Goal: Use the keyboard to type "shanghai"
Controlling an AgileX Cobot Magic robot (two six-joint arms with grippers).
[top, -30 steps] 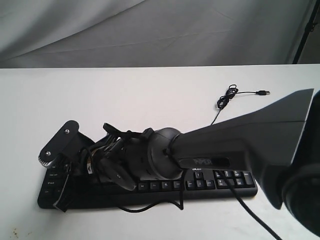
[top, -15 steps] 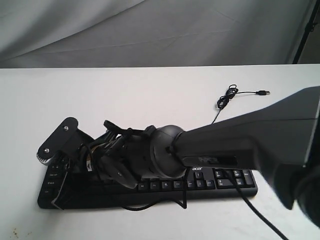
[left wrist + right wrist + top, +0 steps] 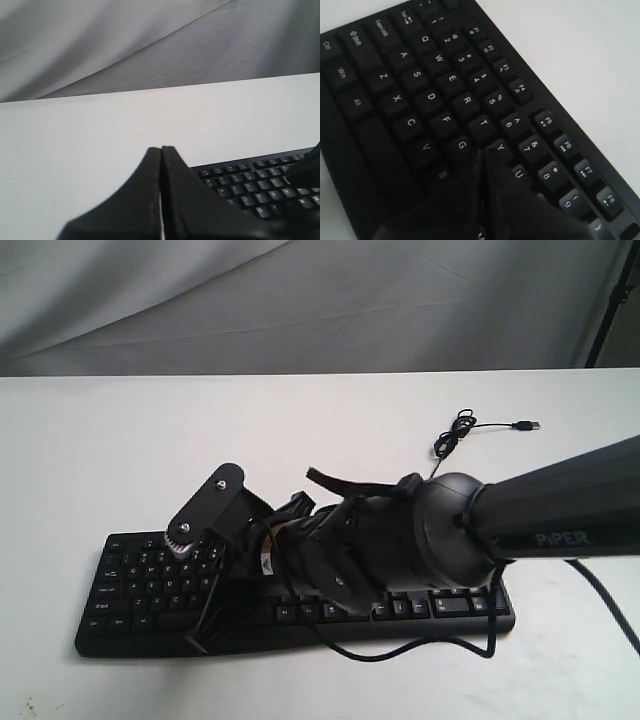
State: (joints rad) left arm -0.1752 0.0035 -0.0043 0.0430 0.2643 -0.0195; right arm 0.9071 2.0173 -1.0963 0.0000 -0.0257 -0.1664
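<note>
The black keyboard [image 3: 140, 580] lies along the front of the white table, its curved edge toward the front. My right gripper [image 3: 200, 638] reaches across it from the right and points down over the left-middle keys. In the right wrist view the keyboard [image 3: 420, 90] fills the frame, and the right gripper [image 3: 482, 151] is shut and empty, its tip between the G and Y keys, with the H key hidden under it. My left gripper [image 3: 161, 149] is shut on nothing and sits off the keyboard's [image 3: 260, 180] left end; it is out of the exterior view.
The keyboard's thin USB cable [image 3: 455, 435] coils on the table behind its right end, with the plug [image 3: 530, 426] lying loose. The right arm [image 3: 560, 510] covers the keyboard's middle and right part. A black arm cable [image 3: 400, 655] loops past the front edge. Grey cloth [image 3: 300, 300] hangs behind the table.
The right arm has swung to the right, carrying its gripper from the keyboard's left-end keys toward the middle-left keys. More of the left keys now show.
</note>
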